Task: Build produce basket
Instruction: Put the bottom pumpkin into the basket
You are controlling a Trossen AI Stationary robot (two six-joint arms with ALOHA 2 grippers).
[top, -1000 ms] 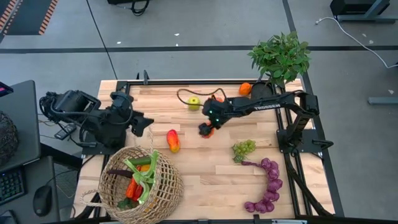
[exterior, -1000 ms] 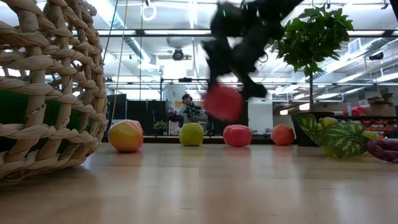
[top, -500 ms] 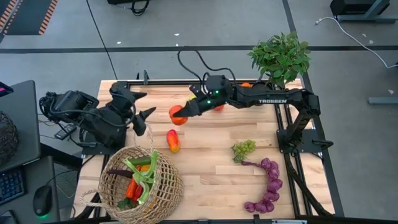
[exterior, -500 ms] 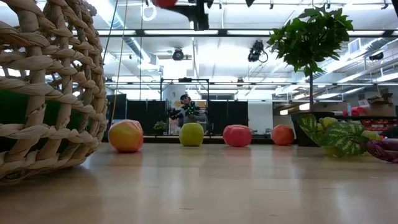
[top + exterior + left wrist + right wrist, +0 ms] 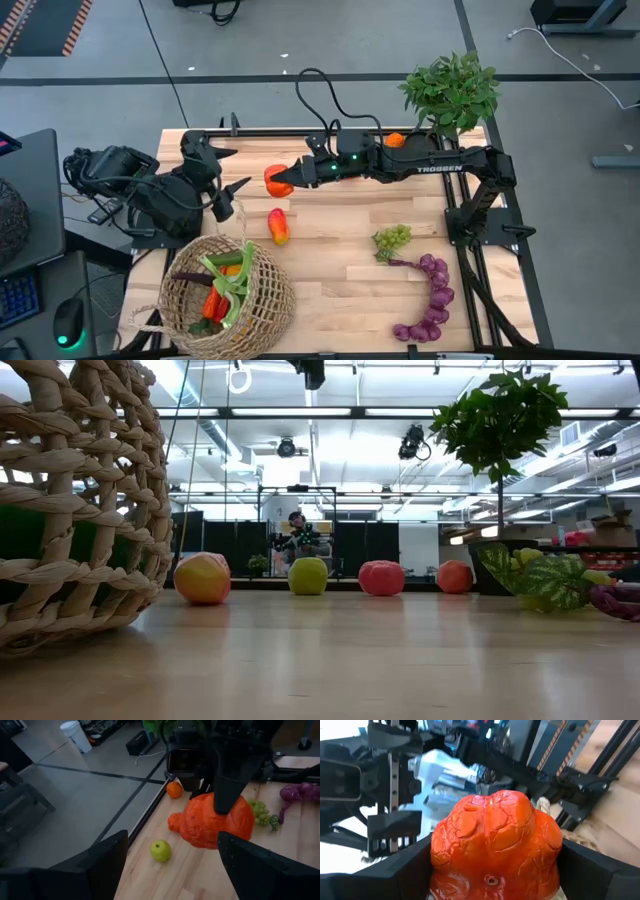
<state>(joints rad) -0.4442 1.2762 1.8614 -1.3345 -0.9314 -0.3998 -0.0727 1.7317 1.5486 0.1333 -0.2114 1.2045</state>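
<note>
high view: the basket [image 5: 228, 296] at the near left corner holds several vegetables; the right gripper [image 5: 290, 180] pinches a red tomato [image 5: 277, 181] aloft, facing the left gripper [image 5: 228, 185], spread wide. grapes [image 5: 430, 300], apple and others remain out.

Count, table and arms:
- Baskets [image 5: 262, 318]: 1, holding several vegetables, number not resolvable.
- Red tomatoes [image 5: 278, 181]: 1 in the air; a second on the table [image 5: 381, 577].
- Oranges [image 5: 395, 140]: 1.
- Green apples [image 5: 160, 850]: 1.
- Red-yellow fruits [image 5: 278, 226]: 1.
- Green grape bunches [image 5: 392, 239]: 1.
- Purple onion strings [image 5: 431, 300]: 1.
- Potted plants [image 5: 452, 92]: 1.
- Robot arms: 2.
</note>
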